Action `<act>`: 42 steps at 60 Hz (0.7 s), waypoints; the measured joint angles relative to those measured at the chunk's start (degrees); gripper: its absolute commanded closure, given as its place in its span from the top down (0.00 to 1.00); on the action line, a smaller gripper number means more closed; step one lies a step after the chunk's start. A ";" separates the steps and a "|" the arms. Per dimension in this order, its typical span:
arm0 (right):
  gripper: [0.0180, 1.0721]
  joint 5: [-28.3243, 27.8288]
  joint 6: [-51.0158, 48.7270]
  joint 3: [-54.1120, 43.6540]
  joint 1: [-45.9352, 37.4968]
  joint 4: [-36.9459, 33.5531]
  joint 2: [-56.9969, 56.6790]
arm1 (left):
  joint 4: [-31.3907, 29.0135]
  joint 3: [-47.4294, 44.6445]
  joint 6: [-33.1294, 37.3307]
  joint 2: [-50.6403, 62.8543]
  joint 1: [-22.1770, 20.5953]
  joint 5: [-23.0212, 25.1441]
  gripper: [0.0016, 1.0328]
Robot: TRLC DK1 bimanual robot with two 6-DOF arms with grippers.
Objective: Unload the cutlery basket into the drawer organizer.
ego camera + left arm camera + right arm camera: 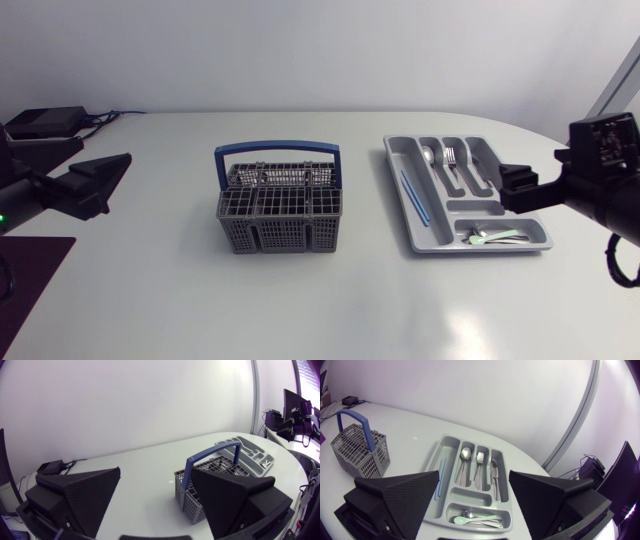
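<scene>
The grey cutlery basket (280, 205) with a blue handle stands at mid-table; no cutlery shows above its grid. To its right lies the grey drawer organizer (415, 235). It holds a spoon (429, 157), a fork (450, 157), two thin blue sticks (412, 195) and a pale green spoon (497, 236). My right gripper (475, 505) is open and empty, above the organizer's (432, 457) right edge. My left gripper (160, 500) hangs open and empty at the table's left side, well away from the basket (210, 485).
A small black box (45, 122) with cables sits at the table's far left corner. Bare white tabletop lies between the basket and the organizer and along the front edge.
</scene>
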 measured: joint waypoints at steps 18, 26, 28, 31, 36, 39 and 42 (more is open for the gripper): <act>0.96 -3.63 0.02 -6.45 -5.90 0.77 -9.55 | -0.35 -5.97 -4.79 -10.40 0.11 0.04 0.95; 0.96 -6.27 0.00 -7.93 -8.39 0.79 -9.92 | 0.61 -8.50 -6.40 -15.43 0.83 0.02 0.95; 0.96 -6.45 -0.13 -8.44 -8.57 1.03 -10.43 | 1.29 -9.44 -6.47 -16.59 1.18 0.02 0.95; 0.96 -6.49 -0.66 -9.44 -8.59 1.44 -11.82 | 2.32 -11.17 -6.80 -18.47 1.73 0.02 0.95; 0.96 -6.58 -1.11 -11.47 -8.59 1.90 -14.97 | 2.71 -13.62 -7.15 -20.96 2.14 -0.26 0.95; 0.96 -6.64 -1.07 -12.46 -8.59 2.34 -16.63 | 2.75 -14.56 -7.43 -21.94 2.10 -1.14 0.95; 0.96 -6.64 -1.03 -13.42 -8.57 2.73 -18.23 | 3.04 -15.47 -7.50 -22.77 1.81 -2.10 0.95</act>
